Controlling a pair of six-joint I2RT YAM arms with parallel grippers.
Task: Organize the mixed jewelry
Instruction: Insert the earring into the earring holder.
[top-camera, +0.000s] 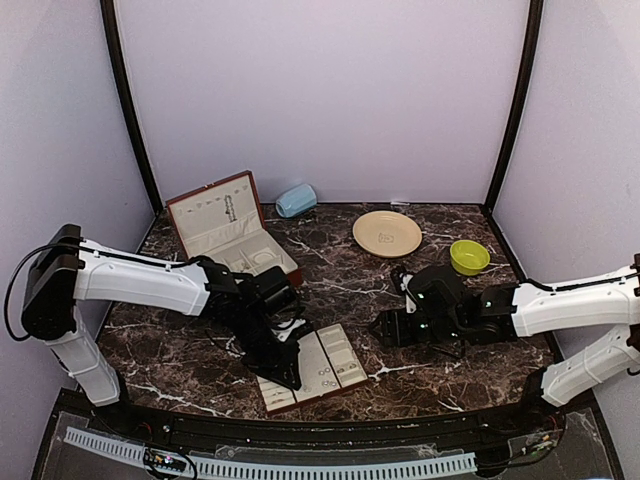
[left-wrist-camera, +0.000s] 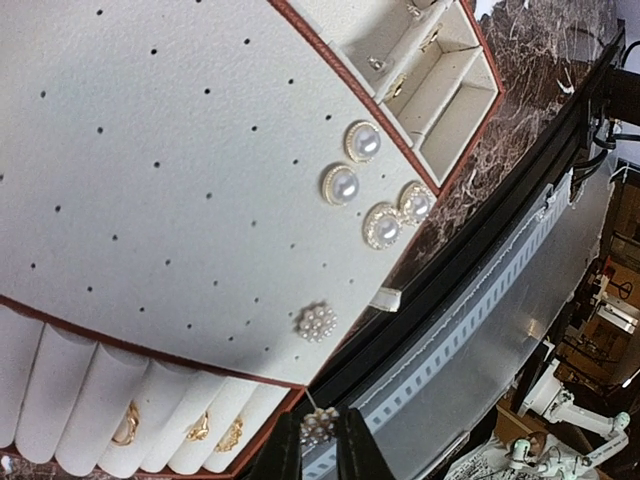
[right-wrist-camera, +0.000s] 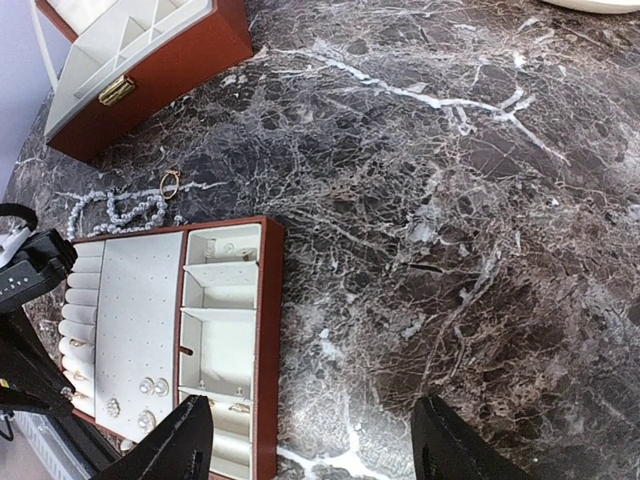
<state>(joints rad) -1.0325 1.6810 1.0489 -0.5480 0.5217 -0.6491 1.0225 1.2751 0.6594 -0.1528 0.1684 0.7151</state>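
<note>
My left gripper (left-wrist-camera: 318, 445) is shut on a small pearl-cluster earring (left-wrist-camera: 320, 424), held just off the near edge of the slotted tray (top-camera: 335, 345). A matching cluster earring (left-wrist-camera: 316, 321) and several round pearl studs (left-wrist-camera: 340, 185) sit on the tray's perforated panel (left-wrist-camera: 150, 200). Gold rings (left-wrist-camera: 125, 425) rest in the roll slots. A strand of white beads (right-wrist-camera: 125, 208) and a gold ring (right-wrist-camera: 170, 183) lie on the marble beyond the tray (right-wrist-camera: 265, 330). My right gripper (right-wrist-camera: 315, 445) hangs open over bare marble, right of the tray, holding nothing.
An open red-brown jewelry box (top-camera: 230, 230) stands at the back left, with a light-blue object (top-camera: 296, 200) behind it. A cream plate (top-camera: 387, 233) and a green bowl (top-camera: 469, 256) sit at the back right. The table's black front rail (left-wrist-camera: 480, 270) runs just beside the tray.
</note>
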